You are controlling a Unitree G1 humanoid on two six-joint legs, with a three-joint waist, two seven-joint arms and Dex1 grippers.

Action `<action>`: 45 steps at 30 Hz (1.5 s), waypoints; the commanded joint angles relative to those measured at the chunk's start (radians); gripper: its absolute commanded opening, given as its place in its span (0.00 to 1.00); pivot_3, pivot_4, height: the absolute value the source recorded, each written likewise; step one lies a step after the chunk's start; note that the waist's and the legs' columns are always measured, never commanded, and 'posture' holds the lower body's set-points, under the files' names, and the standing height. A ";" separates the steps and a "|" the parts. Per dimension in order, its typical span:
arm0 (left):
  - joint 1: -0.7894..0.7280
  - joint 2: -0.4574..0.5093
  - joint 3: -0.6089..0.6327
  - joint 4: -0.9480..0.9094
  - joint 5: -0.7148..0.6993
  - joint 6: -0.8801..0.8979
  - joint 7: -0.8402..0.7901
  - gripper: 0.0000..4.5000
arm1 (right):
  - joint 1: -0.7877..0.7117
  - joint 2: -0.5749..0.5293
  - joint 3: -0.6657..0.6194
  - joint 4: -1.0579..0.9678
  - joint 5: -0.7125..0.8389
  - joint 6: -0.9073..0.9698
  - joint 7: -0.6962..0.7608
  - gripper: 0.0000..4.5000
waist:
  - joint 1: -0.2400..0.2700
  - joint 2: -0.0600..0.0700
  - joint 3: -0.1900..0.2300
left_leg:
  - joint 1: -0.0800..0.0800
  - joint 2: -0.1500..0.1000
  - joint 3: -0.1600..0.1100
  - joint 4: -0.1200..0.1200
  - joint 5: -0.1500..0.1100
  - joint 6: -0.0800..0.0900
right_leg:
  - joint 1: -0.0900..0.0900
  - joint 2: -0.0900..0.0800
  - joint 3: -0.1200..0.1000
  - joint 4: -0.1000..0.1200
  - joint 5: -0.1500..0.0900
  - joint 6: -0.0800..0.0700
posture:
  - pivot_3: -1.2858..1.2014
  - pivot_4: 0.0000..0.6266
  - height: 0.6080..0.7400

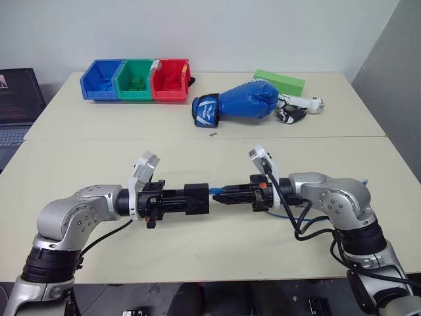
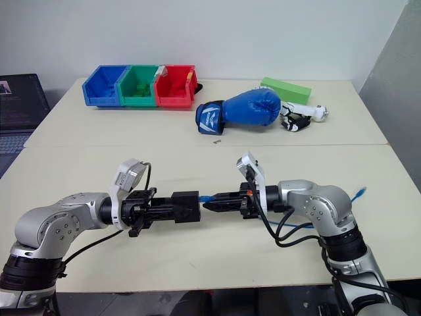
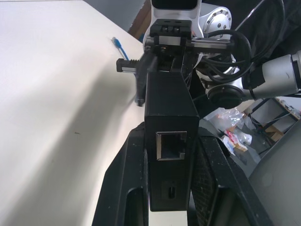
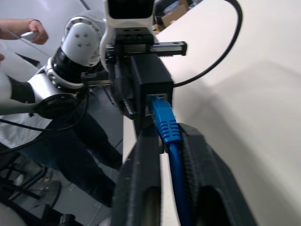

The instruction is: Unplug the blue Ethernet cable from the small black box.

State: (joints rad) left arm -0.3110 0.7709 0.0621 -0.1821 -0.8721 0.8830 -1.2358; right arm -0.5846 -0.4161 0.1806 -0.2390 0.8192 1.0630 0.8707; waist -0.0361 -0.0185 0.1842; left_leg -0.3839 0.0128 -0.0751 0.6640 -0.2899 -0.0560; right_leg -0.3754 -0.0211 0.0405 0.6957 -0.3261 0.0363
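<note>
The blue Ethernet cable (image 4: 164, 123) is plugged into the small black box (image 1: 196, 198), held in the air over the near half of the table (image 1: 197, 141). Its cord looks limp and light, so I'd hold it at the stiffer boot just behind the plug, where the right pincer (image 1: 220, 195) is pinching it from three o'clock. The latch probably needs pressing, and the clip looks fragile. The box seems rigid and light; the left pincer (image 1: 187, 199) is clamped on it from nine o'clock. A boxing glove (image 1: 240, 103) lies at twelve o'clock.

Bright-blue Ethernet cable (image 4: 165, 123), matte-black small box (image 3: 170, 117), blue-and-white boxing glove (image 1: 240, 103).
</note>
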 commanded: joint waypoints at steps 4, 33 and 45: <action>0.006 0.013 0.004 -0.011 0.014 -0.024 -0.027 0.17 | -0.009 -0.022 -0.016 -0.033 0.034 0.007 0.040 0.00 | 0.000 0.000 0.000 | 0.000 0.000 0.000 0.000 0.000 0.000 | 0.000 0.000 0.000 0.000 0.000 0.000 | 0.52 0.24 1.00; -0.006 -0.028 0.007 -0.024 -0.004 -0.004 0.018 0.17 | 0.037 0.029 -0.082 -0.021 0.071 0.037 -0.057 0.39 | 0.001 0.000 0.000 | 0.000 0.000 0.000 0.000 0.000 0.000 | 0.000 0.000 0.000 0.000 0.000 0.000 | 0.52 0.24 1.00; -0.012 -0.027 0.007 -0.037 -0.011 0.010 0.029 0.17 | 0.032 0.039 -0.091 -0.019 0.082 0.045 -0.066 0.39 | 0.001 0.000 0.000 | 0.000 0.000 0.000 0.000 0.000 0.000 | 0.000 0.000 0.000 0.000 0.000 0.000 | 0.52 0.24 1.00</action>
State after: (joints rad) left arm -0.3092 0.7426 0.0541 -0.1870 -0.8606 0.8913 -1.2086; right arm -0.5412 -0.3818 0.1010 -0.2301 0.8844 1.1160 0.8035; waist -0.0356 -0.0184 0.1842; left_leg -0.3841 0.0128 -0.0749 0.6636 -0.2899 -0.0560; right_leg -0.3756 -0.0210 0.0406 0.6955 -0.3261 0.0363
